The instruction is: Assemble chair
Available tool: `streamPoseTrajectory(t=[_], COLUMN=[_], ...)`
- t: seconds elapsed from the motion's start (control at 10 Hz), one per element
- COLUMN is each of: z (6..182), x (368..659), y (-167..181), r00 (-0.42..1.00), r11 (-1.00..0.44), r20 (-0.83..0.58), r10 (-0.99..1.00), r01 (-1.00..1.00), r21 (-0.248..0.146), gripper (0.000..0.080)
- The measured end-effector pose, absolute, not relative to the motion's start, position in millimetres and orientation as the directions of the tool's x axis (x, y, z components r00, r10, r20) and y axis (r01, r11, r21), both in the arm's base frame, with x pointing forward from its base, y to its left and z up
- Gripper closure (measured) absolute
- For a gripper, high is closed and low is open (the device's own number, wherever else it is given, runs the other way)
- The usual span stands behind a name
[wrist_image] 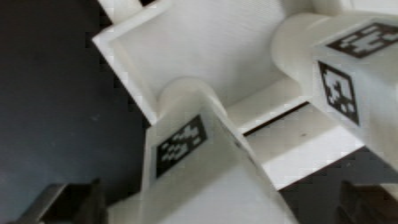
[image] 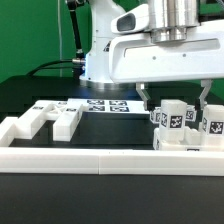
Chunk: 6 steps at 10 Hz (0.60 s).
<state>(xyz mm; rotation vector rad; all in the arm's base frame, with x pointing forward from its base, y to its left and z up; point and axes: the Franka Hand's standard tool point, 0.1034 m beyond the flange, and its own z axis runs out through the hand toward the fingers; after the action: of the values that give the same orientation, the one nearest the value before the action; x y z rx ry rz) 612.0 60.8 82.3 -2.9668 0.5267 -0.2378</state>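
Note:
The chair assembly is a cluster of white blocky parts with black-and-white tags, standing at the exterior view's right against the low white border wall. My gripper hangs right over it, jaws wide apart, one finger on each side. In the wrist view a tagged white leg runs between the two dark fingers with gaps on both sides. A second tagged part and a flat white piece lie beyond. The gripper is open.
One loose white chair part lies at the exterior view's left on the black table. The marker board lies flat behind it, in front of the robot base.

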Motion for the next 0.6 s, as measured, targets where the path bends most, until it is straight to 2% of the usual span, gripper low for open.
streamPoseTrajectory(t=[0.4,0.6], z=[82.1,82.0], x=[612.3,612.3], y=[59.0,59.2], r00=[0.983,0.983], r11=[-0.994,-0.994], r20=[0.169,0.168], r10=[-0.074,-0.078], r01=[-0.059,-0.063], r21=[-0.094,-0.095], gripper=[0.0151,0.0413])
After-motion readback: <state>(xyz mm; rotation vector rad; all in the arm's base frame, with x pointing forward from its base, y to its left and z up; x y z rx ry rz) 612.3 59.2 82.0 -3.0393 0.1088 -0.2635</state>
